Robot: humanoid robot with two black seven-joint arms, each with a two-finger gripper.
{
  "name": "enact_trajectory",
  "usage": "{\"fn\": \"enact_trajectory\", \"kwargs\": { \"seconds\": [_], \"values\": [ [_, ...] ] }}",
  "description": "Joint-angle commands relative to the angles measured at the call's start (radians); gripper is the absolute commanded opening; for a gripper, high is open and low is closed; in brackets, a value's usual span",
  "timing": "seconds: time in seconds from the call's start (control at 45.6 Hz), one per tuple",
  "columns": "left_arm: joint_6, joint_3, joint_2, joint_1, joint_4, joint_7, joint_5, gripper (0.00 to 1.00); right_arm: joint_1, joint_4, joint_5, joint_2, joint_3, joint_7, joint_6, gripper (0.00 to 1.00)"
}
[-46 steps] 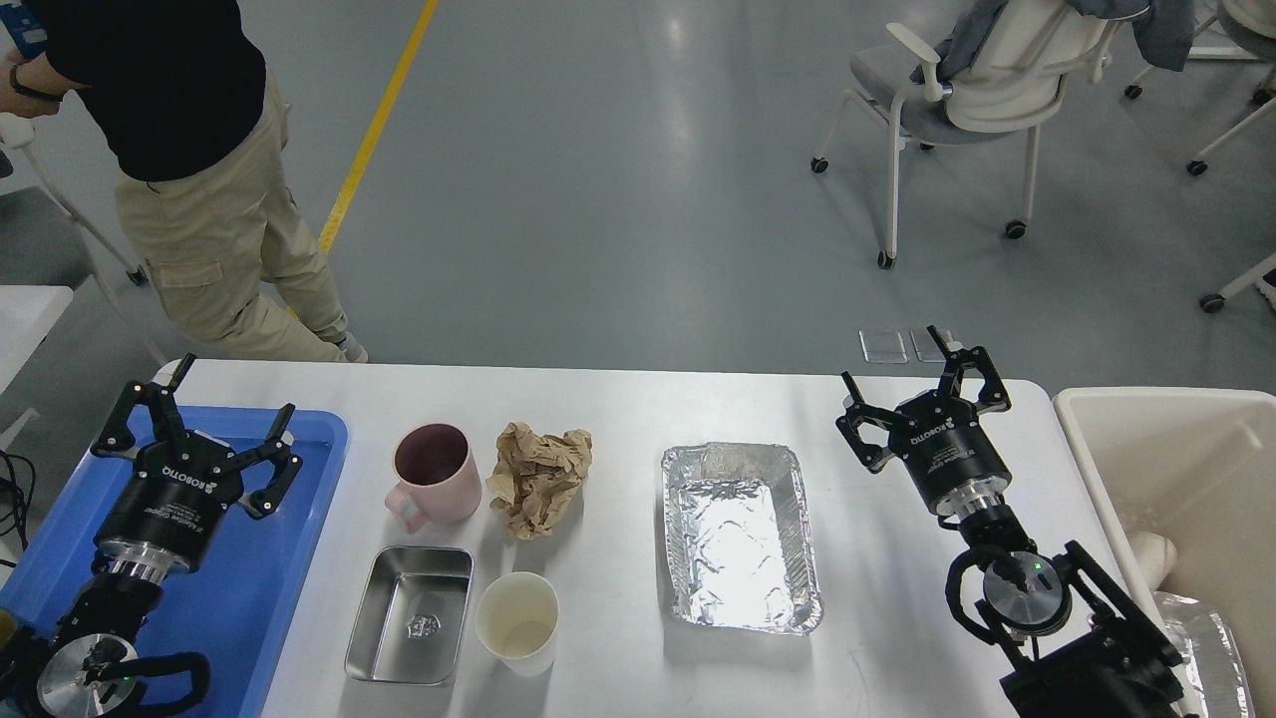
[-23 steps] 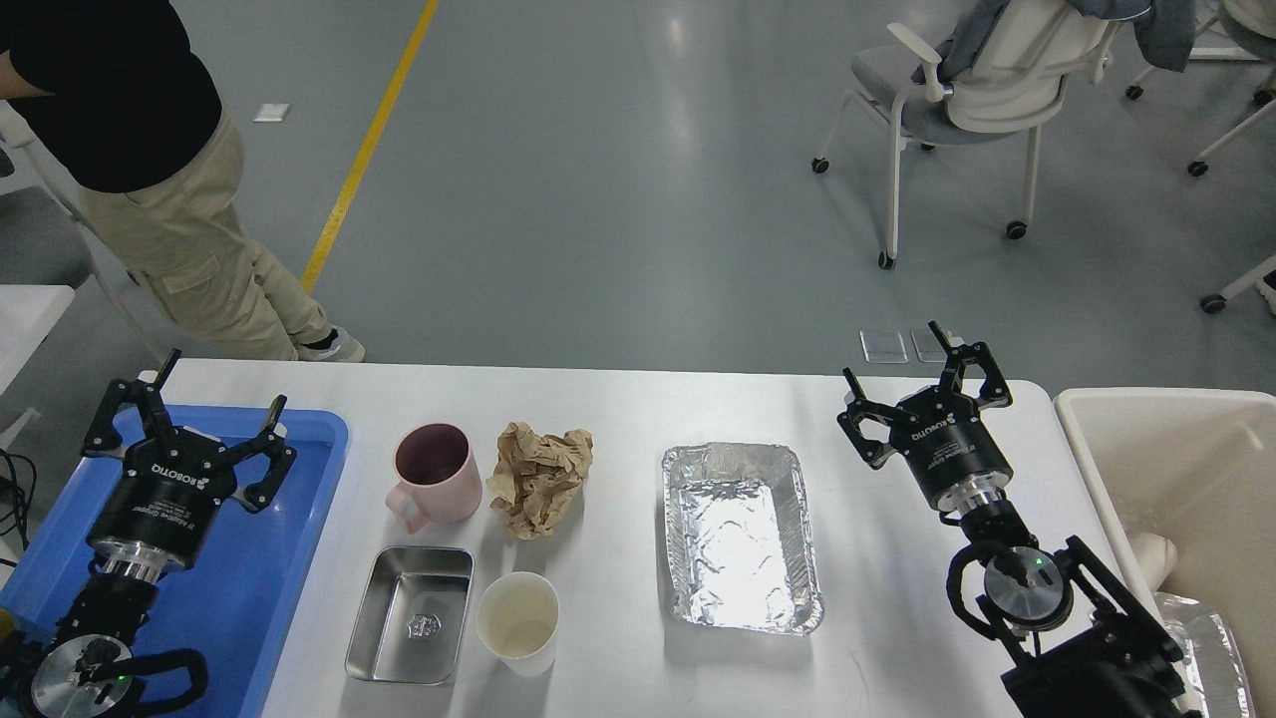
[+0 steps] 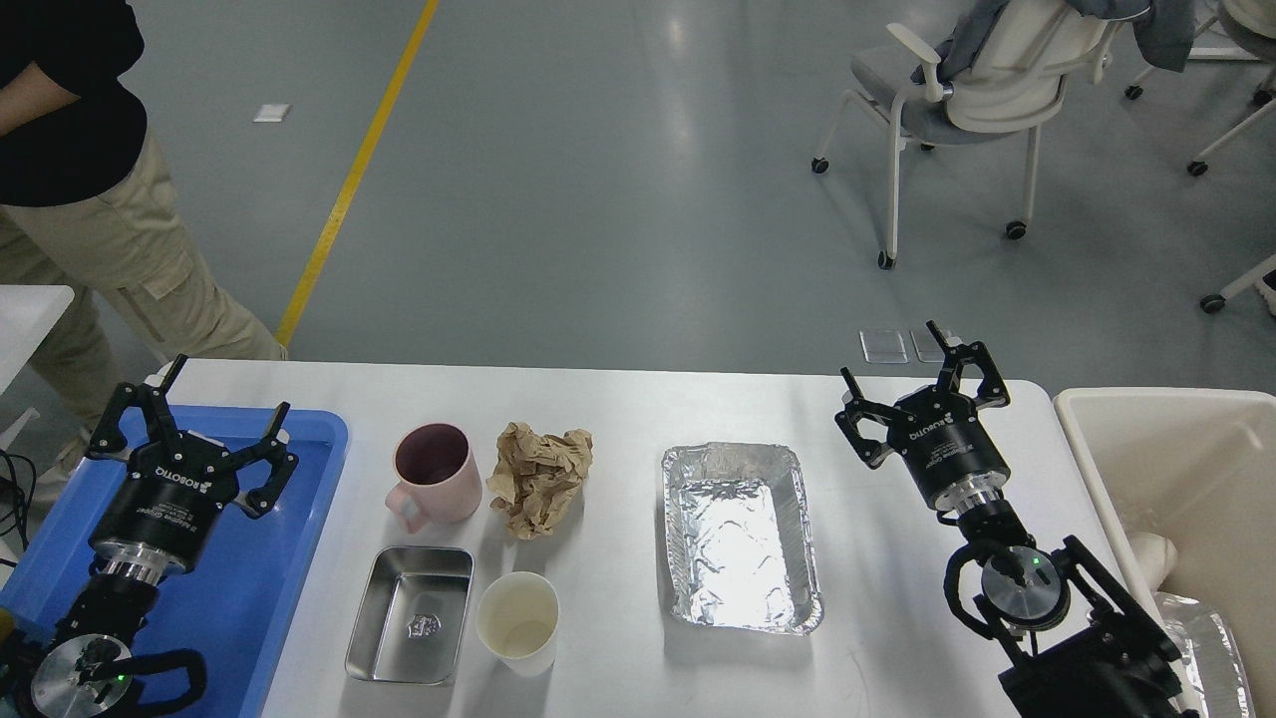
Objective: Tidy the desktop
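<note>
Below, the desktop point(image 3: 618, 399) spreads between both hands — left hand point(image 3: 187, 419), right hand point(image 3: 917, 384) — fingers apart, holding nothing.

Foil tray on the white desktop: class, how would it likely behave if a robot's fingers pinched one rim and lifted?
The foil tray looks thin and crinkled, so its rim would probably bend or crush under a pinch. It appears empty, so it is likely very light and may slide across the smooth desktop if nudged.
</note>
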Motion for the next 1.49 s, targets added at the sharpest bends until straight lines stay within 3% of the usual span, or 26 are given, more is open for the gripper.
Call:
{"fn": "enact_trajectory", "kwargs": {
  "seconds": [0.0, 0.878, 1.273, 1.47],
  "values": [
    [0.001, -0.006, 0.000, 0.000, 0.000, 0.004, -0.001, 0.97, 0.000, 0.000, 0.000, 0.007, 0.000, 0.000, 0.000, 1.00],
    [-0.028, 0.002, -0.004, 0.002, 0.002, 0.003, -0.001, 0.97, 0.020, 0.002, -0.003, -0.045, -0.004, -0.005, 0.000, 1.00],
    [0.005, 0.012, 0.025, 0.011, -0.014, 0.015, 0.011, 0.97, 0.017, 0.003, -0.003, -0.035, -0.004, -0.005, 0.000, 1.00],
    [0.015, 0.015, 0.086, 0.077, -0.106, 0.032, 0.013, 0.97, 0.015, 0.003, -0.003, -0.030, -0.018, -0.003, 0.000, 1.00]
  ]
}}
